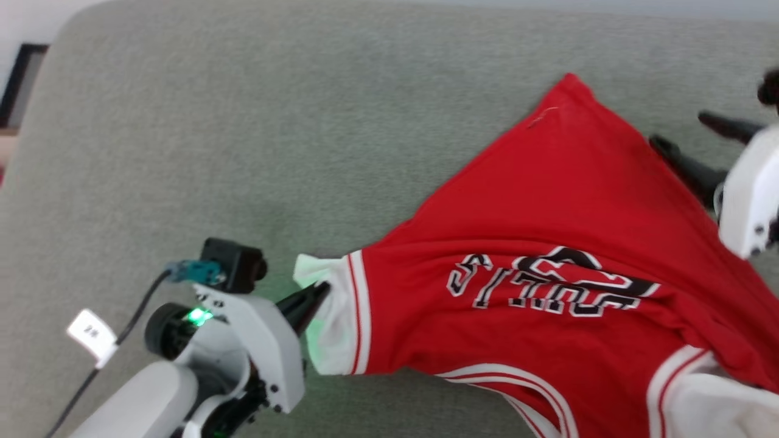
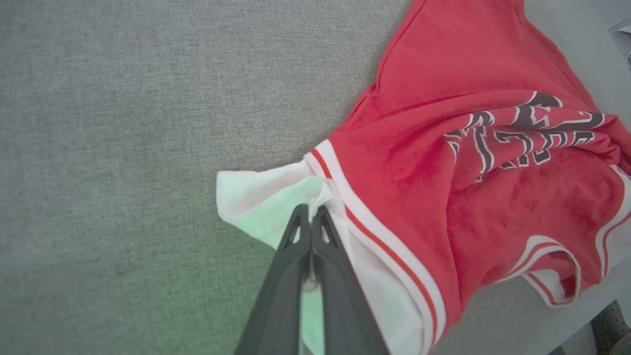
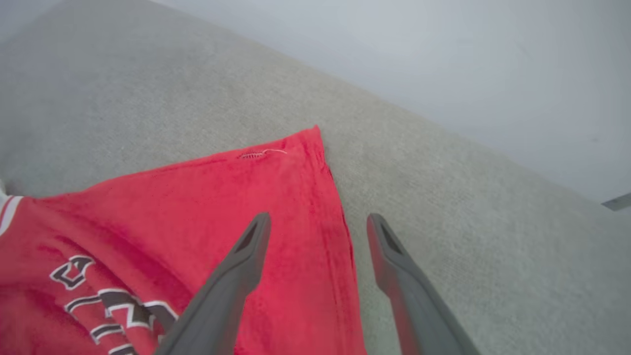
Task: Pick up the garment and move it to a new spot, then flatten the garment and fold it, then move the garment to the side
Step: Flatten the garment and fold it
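The garment (image 1: 548,213), a red jersey with white sleeves, striped trim and black white-outlined lettering, lies rumpled on a grey fabric surface (image 1: 243,121) at the right. My left gripper (image 1: 322,291) is shut on the white sleeve at the garment's left end; in the left wrist view its closed fingertips (image 2: 310,211) pinch a fold of that sleeve (image 2: 256,197) beside the red body (image 2: 443,98). My right gripper (image 1: 677,128) stands open at the garment's right edge. In the right wrist view it (image 3: 318,219) straddles the red hem (image 3: 197,197), holding nothing.
The grey surface stretches wide to the left and far side of the garment. A dark framed object (image 1: 18,79) stands beyond its upper left corner. A white tag (image 1: 91,331) hangs on the left arm's cable. A pale wall (image 3: 443,49) lies beyond the far edge.
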### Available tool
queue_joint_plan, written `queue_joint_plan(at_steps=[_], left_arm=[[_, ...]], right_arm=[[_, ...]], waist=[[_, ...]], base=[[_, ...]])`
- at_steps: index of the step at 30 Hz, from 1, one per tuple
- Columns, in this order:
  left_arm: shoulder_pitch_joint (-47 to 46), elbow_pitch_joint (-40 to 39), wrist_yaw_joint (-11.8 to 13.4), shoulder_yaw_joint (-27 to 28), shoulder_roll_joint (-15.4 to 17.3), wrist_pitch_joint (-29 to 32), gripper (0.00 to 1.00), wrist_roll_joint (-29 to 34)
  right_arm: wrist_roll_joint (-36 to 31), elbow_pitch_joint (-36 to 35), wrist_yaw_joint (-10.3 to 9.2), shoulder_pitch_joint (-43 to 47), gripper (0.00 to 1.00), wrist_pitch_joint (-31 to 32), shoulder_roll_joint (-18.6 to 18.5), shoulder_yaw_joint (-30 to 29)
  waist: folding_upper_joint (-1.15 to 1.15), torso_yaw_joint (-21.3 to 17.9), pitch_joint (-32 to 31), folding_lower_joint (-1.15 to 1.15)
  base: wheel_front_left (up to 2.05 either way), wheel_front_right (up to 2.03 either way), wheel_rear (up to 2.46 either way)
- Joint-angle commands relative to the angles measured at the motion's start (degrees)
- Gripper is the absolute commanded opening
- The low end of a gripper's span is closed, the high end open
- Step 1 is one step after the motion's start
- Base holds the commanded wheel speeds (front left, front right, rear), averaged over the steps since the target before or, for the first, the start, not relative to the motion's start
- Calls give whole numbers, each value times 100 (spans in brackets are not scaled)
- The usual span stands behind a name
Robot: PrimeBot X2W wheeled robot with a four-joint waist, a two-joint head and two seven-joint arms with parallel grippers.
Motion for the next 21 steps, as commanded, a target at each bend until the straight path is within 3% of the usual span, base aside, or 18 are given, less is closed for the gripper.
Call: queue_joint_plan(at_steps=[1, 11, 18, 21], left_arm=[[-116, 57, -65, -48, -81, -19, 0, 60], [-654, 621, -498, -365, -649, -117, 0, 136], [-779, 949, -663, -460, -849, -216, 0, 121], [-799, 1017, -701, -477, -865, -239, 0, 110]], right_arm=[[-22, 258, -5, -295, 100, -109, -68, 208], [268, 2535, -4, -2115, 100, -519, -207, 1921], [593, 3731, -5, -2566, 100, -243, -251, 2790], [703, 3926, -5, -2554, 100, -72, -270, 3058]], waist=[[0, 360, 235, 0], [0, 1101, 587, 0], [0, 1365, 668, 0], [0, 1407, 660, 0]], base=[[0, 0, 0], [0, 0, 0], [0, 0, 0], [0, 0, 0]])
